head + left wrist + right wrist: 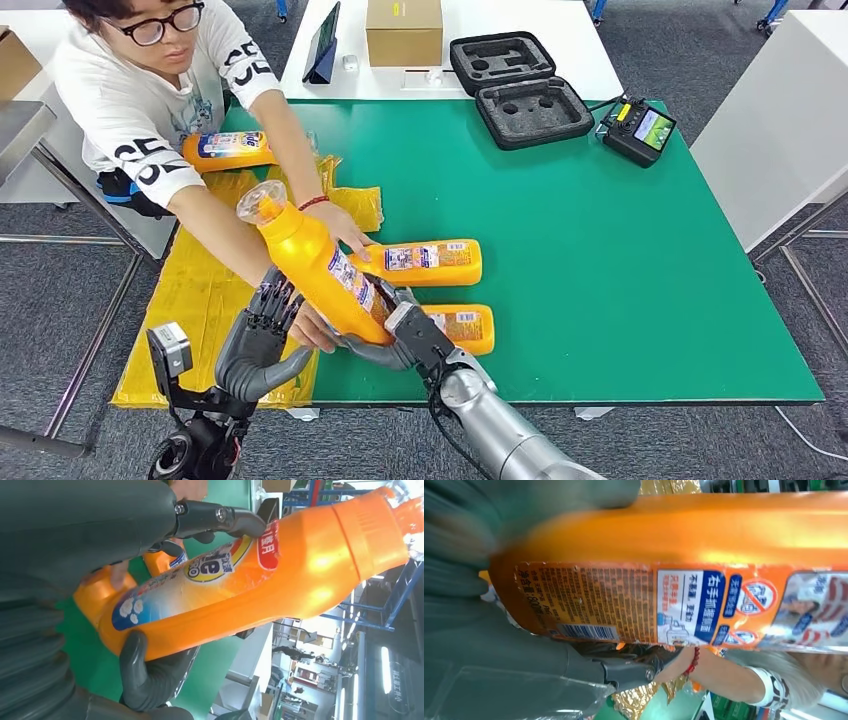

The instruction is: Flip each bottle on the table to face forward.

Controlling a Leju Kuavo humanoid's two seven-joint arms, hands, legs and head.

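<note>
An orange bottle (305, 262) is raised and tilted over the near left part of the green table (620, 260), cap end pointing up and away. My right hand (388, 330) grips its lower end; its back label (634, 605) shows close up in the right wrist view. My left hand (262, 328) is open beside the same orange bottle (260, 580), not holding it. Two more orange bottles (430, 262) (462, 326) lie on the table behind my right hand.
A person leans over the left edge; one hand (345, 232) rests on the farther lying bottle, the other (315, 330) is by the raised one. Another bottle (230, 150) lies on yellow sheets (210, 290). A black foam case (520, 90), a controller (640, 130) and a cardboard box (404, 30) sit farther back.
</note>
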